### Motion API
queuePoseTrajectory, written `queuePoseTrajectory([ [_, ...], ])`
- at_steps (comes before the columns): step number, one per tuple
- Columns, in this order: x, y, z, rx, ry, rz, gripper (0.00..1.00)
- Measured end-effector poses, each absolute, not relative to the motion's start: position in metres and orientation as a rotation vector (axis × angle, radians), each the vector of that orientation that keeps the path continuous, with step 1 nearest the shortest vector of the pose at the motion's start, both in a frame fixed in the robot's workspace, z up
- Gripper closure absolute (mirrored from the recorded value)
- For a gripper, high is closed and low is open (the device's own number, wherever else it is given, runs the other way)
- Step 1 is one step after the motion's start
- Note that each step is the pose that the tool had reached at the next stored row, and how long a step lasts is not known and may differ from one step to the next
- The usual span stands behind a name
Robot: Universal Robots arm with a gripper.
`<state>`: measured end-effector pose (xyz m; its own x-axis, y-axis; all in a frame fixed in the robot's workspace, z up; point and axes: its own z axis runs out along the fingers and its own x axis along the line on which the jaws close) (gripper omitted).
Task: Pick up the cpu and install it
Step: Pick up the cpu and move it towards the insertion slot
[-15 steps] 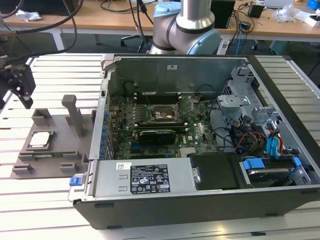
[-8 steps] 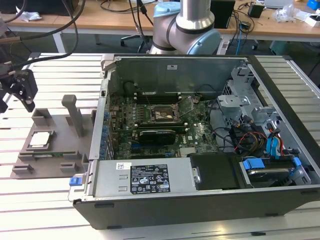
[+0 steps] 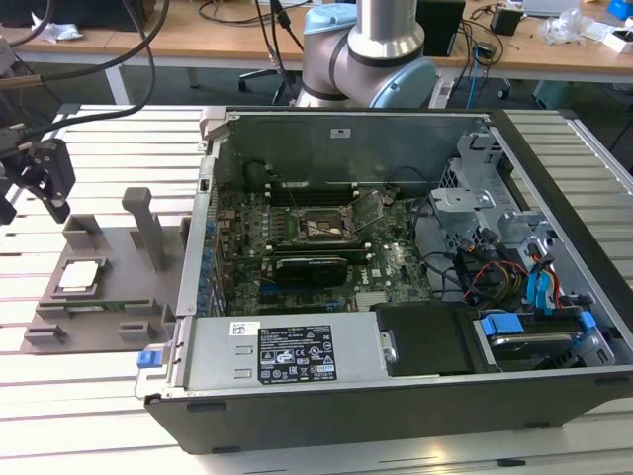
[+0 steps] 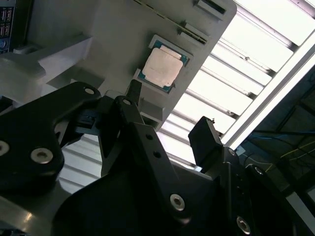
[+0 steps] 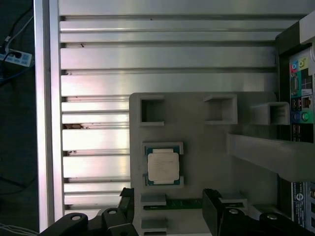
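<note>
Black fingers (image 5: 212,206) of my hand (image 5: 169,196) sit closest to the lens in both wrist views. They are spread apart and hold nothing.

Now the cpu (image 5: 163,167). It lies flat, metal top up, in a shallow pocket of the grey holder (image 5: 197,132), and nothing touches it. I'm hovering above it, and in the first wrist view my fingers line up to either side of it.

I judge it light, thin and stiff. The metal lid looks smooth, so probably slippery. The underside is likely delicate, so no squeezing hard and no tilting. Pocket lips cover two of its sides. The other two edges look free, and those edges of the rim are where I'd take hold, not the lid's face.

Going outward, the holder rests on the slatted metal tabletop (image 5: 167,54). In the exterior view the cpu (image 3: 79,276) shows pale on the holder (image 3: 109,247), with my hand (image 3: 45,183) above it at the exterior view's left.

Just beside the holder, toward the exterior view's right, the open computer case (image 3: 396,396) lies on its side. Inside it, the dark socket frame (image 3: 316,228) sits on the motherboard (image 3: 396,272), well apart from the cpu.
</note>
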<state>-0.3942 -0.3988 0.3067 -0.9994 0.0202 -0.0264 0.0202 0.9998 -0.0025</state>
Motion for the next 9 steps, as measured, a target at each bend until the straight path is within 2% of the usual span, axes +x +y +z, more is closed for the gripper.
queuePoseTrajectory([
  [9,-0.3943,-0.3988,0.3017,0.032,3.115,-0.005,0.34],
])
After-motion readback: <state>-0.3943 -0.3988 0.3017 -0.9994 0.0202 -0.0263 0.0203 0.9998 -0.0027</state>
